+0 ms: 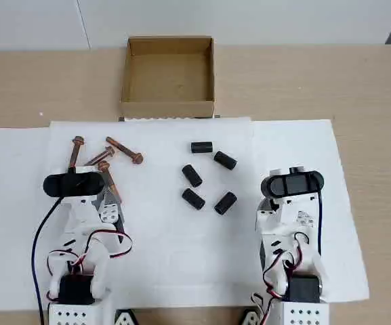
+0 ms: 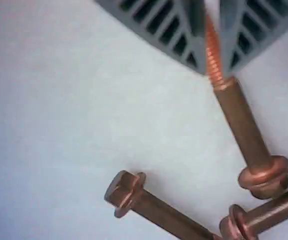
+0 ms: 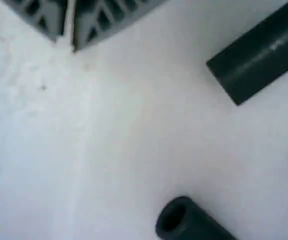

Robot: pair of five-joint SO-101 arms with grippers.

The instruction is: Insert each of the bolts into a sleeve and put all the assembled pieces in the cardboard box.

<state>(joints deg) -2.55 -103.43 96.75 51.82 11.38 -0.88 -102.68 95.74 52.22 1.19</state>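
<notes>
Left gripper (image 2: 212, 65): the grey ribbed fingers (image 2: 166, 32) are nearly closed above the threaded end of a copper-coloured bolt (image 2: 243, 125) and hold nothing. The plain shank and flanged head project past the fingertips (whether the bolt is lifted off the surface cannot be told). A second bolt (image 2: 126, 192) and a third bolt (image 2: 233, 222) are seen close to that head, both lying on the white sheet (image 2: 59, 125).

In the high view the bolt under the fingers is found left of centre, slanted, with its head toward the top of the frame. The other bolts (image 1: 100, 157) are scattered just above it (three are counted there).

Right gripper (image 3: 69, 44): its fingers (image 3: 39, 17) are drawn together to a thin slit, and nothing is held between them. One black sleeve (image 3: 261, 55) and another sleeve (image 3: 183, 220) lie on the sheet nearby, clear of the fingers (the bore of the latter is turned toward the camera).

In the high view five black sleeves (image 1: 192, 175) are grouped at the centre of the frame, between the two arms. The cardboard box (image 1: 168, 107) stands open at upper centre on the wooden table (image 1: 317, 81), just past the sheet's far edge.
</notes>
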